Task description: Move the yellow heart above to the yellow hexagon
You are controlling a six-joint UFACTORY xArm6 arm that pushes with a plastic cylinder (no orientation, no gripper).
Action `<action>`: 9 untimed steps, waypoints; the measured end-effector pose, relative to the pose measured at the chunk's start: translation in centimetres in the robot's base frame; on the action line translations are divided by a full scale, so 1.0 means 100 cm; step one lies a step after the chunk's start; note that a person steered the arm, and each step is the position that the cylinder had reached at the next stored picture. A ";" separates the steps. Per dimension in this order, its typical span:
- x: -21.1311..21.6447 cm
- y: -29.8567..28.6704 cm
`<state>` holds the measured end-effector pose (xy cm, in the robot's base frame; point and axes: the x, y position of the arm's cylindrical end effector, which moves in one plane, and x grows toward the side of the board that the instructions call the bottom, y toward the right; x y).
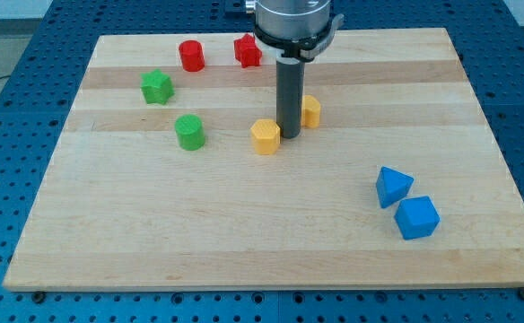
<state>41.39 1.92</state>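
The yellow hexagon [266,137] lies near the middle of the wooden board [271,224]. The yellow heart [311,111] lies just to its upper right, partly hidden behind my rod. My tip [290,135] rests on the board between the two yellow blocks, touching or nearly touching both, right of the hexagon and lower left of the heart.
A red cylinder [191,56] and a red star [248,51] lie at the view's top. A green star [157,87] and a green cylinder [190,132] lie at the left. Two blue blocks [393,187] [416,217] lie at the lower right.
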 end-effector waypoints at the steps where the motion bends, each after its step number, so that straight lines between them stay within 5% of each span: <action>1: -0.005 0.031; 3: -0.073 0.039; 9: -0.093 0.014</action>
<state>32.08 3.33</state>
